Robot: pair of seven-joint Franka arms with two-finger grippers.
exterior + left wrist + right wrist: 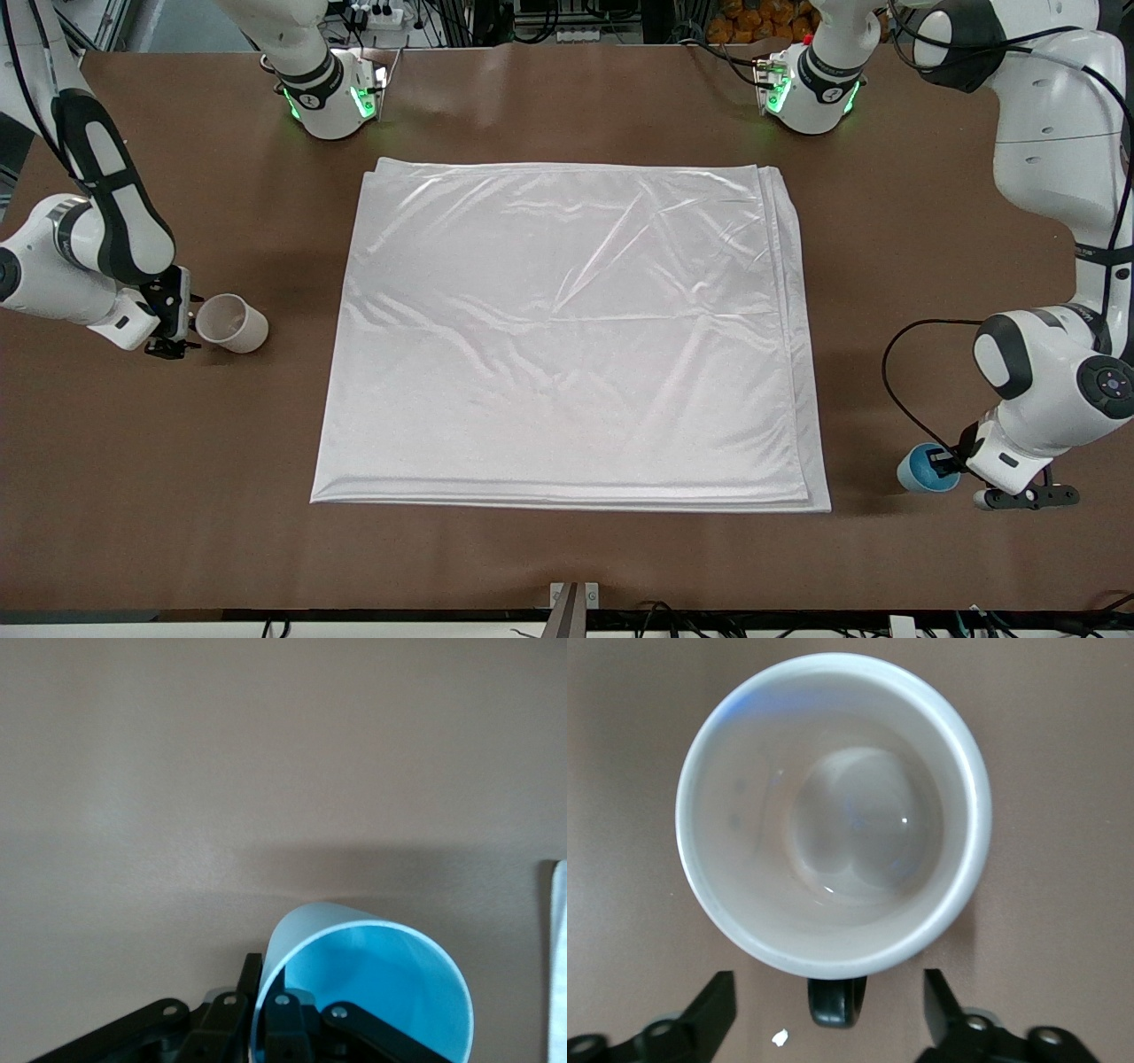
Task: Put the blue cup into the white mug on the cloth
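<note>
Two arms reach low to the table [567, 97], one at each end of the cloth [567, 337]. The right arm bends down at its end of the table, its wrist turned down so the right gripper [174, 321] faces the open mouth of the white mug [232, 322], which stands upright. In the right wrist view the jaws stand apart, one on each side of the mug's dark handle [835, 1001], touching neither it nor the rim. The left arm folds down at its own end, where the left gripper [946, 462] is clamped on the rim of the blue cup [921, 468]: one finger [372, 1032] lies inside the wall, the other outside. Both cups are off the cloth.
</note>
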